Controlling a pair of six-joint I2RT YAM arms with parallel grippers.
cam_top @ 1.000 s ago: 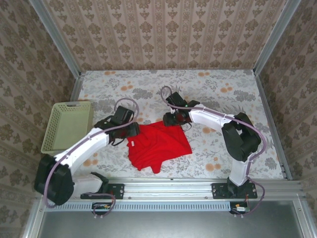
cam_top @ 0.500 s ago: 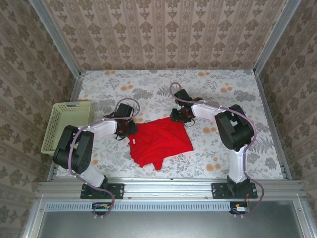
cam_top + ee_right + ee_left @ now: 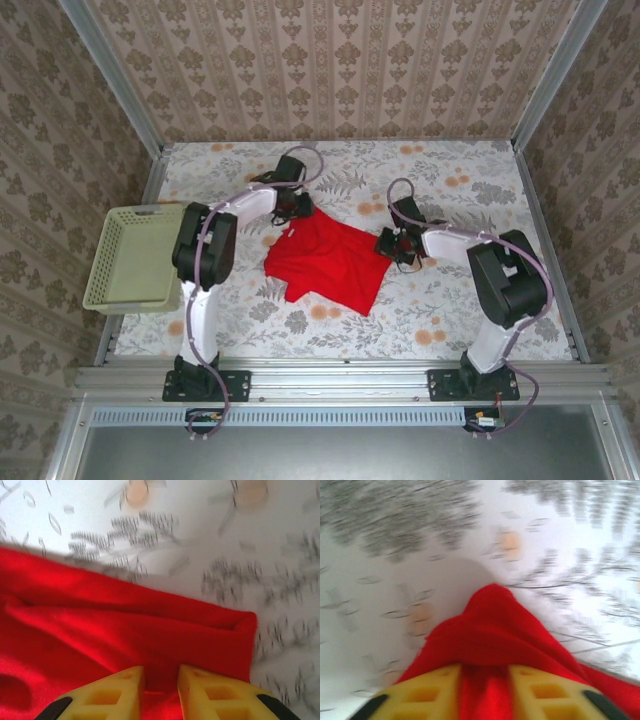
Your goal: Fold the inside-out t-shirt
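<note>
The bright red t-shirt (image 3: pixel 328 258) lies crumpled and plain in the middle of the floral table (image 3: pixel 470 300). The left gripper (image 3: pixel 485 692) is at its far left corner, the right gripper (image 3: pixel 161 692) is at its right edge

Open table (image 3: pixel 450 310) along the front rail and across the far strip by the wall (image 3: pixel 340 70). Barred at left by the basket (image 3: pixel 135 255), well apart from the t-shirt (image 3: pixel 330 262). Hemmed in by 2 obstacles: left arm (image 3: pixel 205 250), right arm (image 3: pixel 505 275). Beyond the cloth's corners, seemingly bare table, though blurred.
</note>
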